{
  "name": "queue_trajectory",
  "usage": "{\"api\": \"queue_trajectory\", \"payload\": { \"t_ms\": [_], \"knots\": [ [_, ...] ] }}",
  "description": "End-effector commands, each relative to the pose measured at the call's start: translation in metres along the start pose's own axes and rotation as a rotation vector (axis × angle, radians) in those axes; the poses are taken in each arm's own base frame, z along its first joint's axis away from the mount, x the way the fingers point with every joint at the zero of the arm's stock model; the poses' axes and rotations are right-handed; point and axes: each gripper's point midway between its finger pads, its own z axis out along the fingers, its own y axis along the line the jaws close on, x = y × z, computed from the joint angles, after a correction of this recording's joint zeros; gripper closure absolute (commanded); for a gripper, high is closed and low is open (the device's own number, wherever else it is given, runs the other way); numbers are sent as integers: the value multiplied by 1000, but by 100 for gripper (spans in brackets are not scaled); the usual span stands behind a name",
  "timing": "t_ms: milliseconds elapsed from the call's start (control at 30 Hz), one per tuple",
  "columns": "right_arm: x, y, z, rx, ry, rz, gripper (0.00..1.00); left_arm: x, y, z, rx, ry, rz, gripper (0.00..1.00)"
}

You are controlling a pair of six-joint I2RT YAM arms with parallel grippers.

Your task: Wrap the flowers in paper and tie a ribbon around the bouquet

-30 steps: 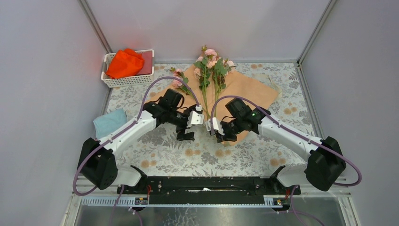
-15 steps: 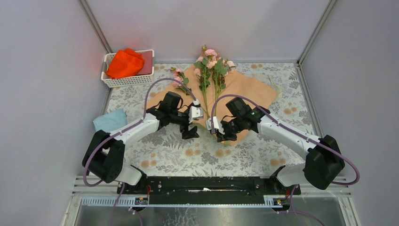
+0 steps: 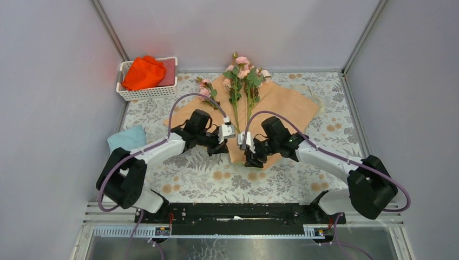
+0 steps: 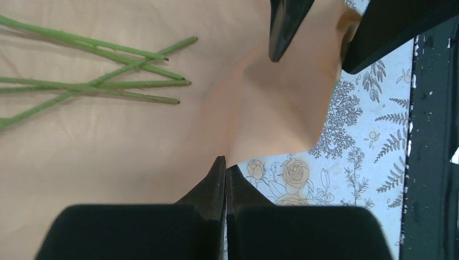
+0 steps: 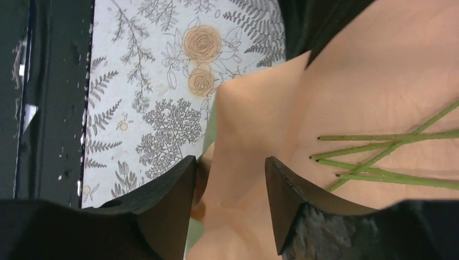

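**Both arms at the near corner of the paper**

At the far left of the table (image 3: pixel 189 176), in the back corner, a white basket (image 3: pixel 143 95) holds an orange cloth (image 3: pixel 143 73). Nearer, along the left edge, lies a blue cloth (image 3: pixel 126 140).

The left fingers (image 4: pixel 214 187) are pressed together, tip to tip, right on the near edge of the paper (image 3: pixel 284 103). They seem to nip that edge, though the wrist view does not show the contact itself. From their tips a raised fold of paper runs away across the sheet.

The paper lies spread in the middle of the table, peach face up, with its near corner buckled and lifted off the table between the two arms. The flowers (image 3: pixel 241 76) lie on it. Their pink heads and leaves are at the far edge, and their thin green stems (image 4: pixel 108 84) point toward the arms. The cut ends stop short of the lifted corner. One small sprig lies apart, to the left of the main bunch.

The right fingers (image 5: pixel 173 189) are spread, with the lifted corner of paper standing between them. The left one of the pair is against the fold, and the other stands clear of it. A sliver of the paper's green underside shows below the fold there.
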Motion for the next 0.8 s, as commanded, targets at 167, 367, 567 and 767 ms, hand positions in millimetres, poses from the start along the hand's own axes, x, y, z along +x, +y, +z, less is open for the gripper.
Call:
{"api": "queue_trajectory", "payload": {
  "t_ms": [167,367,567,767],
  "knots": [
    [-36,-16,-40,176,-197,204,16,16,38,-15,-98,-11,-349,100],
    [-2,4,-41,168,-105,152,12,43,41,-9,-65,44,-454,100],
    [38,-5,-24,205,-9,95,12,46,49,-17,-77,25,-495,100],
    [42,-47,-3,264,6,84,16,47,43,-17,-48,21,-494,100]
  ]
}}
